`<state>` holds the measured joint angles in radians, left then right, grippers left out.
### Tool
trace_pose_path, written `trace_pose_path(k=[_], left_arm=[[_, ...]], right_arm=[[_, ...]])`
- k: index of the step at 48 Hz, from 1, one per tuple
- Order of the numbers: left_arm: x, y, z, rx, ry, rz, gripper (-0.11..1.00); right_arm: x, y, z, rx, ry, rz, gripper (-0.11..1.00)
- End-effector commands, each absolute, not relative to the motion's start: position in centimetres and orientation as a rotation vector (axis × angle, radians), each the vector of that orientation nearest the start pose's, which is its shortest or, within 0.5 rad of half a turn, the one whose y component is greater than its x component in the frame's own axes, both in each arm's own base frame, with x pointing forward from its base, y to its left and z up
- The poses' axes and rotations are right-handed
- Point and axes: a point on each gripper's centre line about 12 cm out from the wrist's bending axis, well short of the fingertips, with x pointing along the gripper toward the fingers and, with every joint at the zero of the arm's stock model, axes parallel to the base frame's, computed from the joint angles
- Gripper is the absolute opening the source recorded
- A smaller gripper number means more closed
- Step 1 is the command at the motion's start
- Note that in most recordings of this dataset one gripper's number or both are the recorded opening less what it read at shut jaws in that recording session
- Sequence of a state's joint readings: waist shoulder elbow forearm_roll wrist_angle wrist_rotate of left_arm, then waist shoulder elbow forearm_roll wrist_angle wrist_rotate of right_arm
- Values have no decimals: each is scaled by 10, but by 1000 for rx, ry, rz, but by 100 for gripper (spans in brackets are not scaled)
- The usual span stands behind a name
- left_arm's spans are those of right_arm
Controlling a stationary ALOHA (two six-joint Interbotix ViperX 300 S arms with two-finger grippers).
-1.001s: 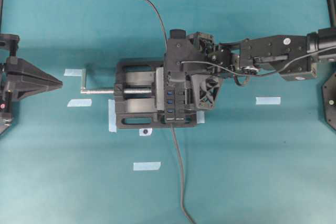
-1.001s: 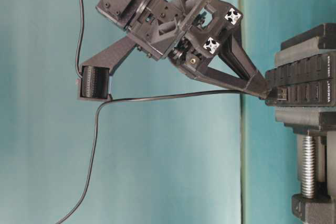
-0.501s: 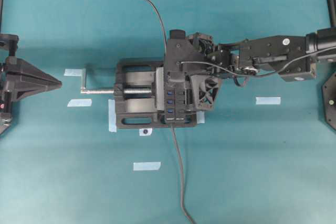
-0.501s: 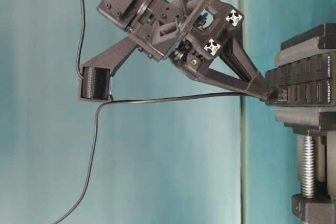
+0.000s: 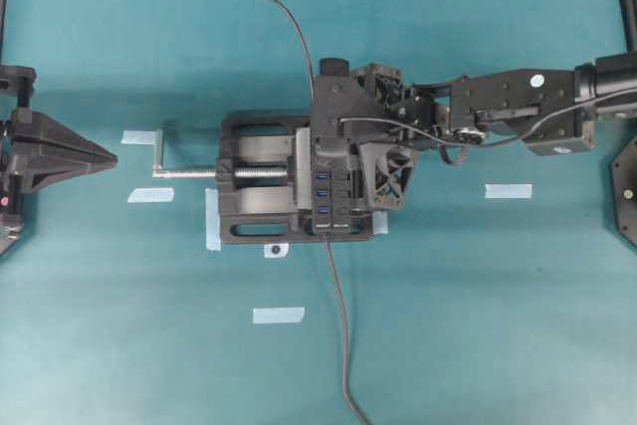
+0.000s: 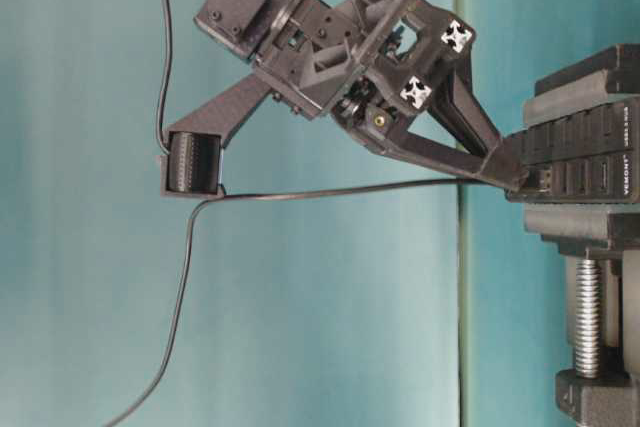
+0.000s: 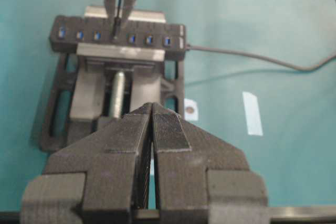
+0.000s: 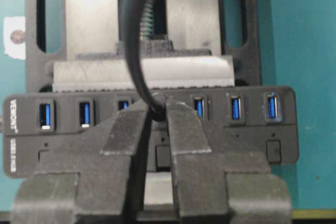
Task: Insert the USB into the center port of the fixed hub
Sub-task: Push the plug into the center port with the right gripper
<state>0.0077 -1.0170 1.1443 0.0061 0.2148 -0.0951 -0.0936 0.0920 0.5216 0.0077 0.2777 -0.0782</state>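
From above, the right gripper (image 5: pixel 336 151) covers the middle of the fixed hub (image 5: pixel 323 208), so only three blue slots at the hub's near end show there. The right wrist view shows much more: six blue slots in one row, three on each side of the fingers (image 8: pixel 181 129), with small square buttons under them. The center port lies hidden behind those fingers.

The right gripper's two fingers are pinched together on the USB (image 8: pixel 157 109). It is a small dark plug, mostly hidden by the fingers. Its thick dark cable (image 8: pixel 134 40) bends up from the plug and away over the vise (image 8: pixel 142 19).

The side view alone shows the plug's tip (image 6: pixel 535 180) right against the face of the hub, at the gripper's pointed end. The thin cable (image 6: pixel 330 190) runs away from it in a nearly straight line, then drops in a long curve. How deep the plug sits in the slot cannot be told.

The left wrist view shows the hub from the other side. The thin cable comes down between the two fingers to the fourth slot (image 7: pixel 115 37) in the row.

The hub is clamped in the black vise, near the middle of the teal desk (image 5: pixel 478 325). The left gripper (image 7: pixel 153 109) waits by the desk's left edge, well apart from the vise, its two fingers pressed together with nothing between them.
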Motion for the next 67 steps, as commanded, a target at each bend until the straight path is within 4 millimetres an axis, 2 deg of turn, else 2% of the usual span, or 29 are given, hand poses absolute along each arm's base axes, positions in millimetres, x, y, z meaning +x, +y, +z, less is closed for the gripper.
trace_pose_path(k=[1, 44, 58, 67], left_arm=[[187, 2, 263, -91, 329, 27, 0], [187, 2, 262, -90, 331, 27, 0], [187, 2, 262, -90, 332, 27, 0], [187, 2, 262, -90, 332, 27, 0]], right_arm=[[408, -42, 162, -23, 875, -62, 10], [395, -44, 142, -16, 938, -65, 11], [395, -43, 134, -15, 961, -63, 11], [397, -42, 136, -16, 953, -62, 10]])
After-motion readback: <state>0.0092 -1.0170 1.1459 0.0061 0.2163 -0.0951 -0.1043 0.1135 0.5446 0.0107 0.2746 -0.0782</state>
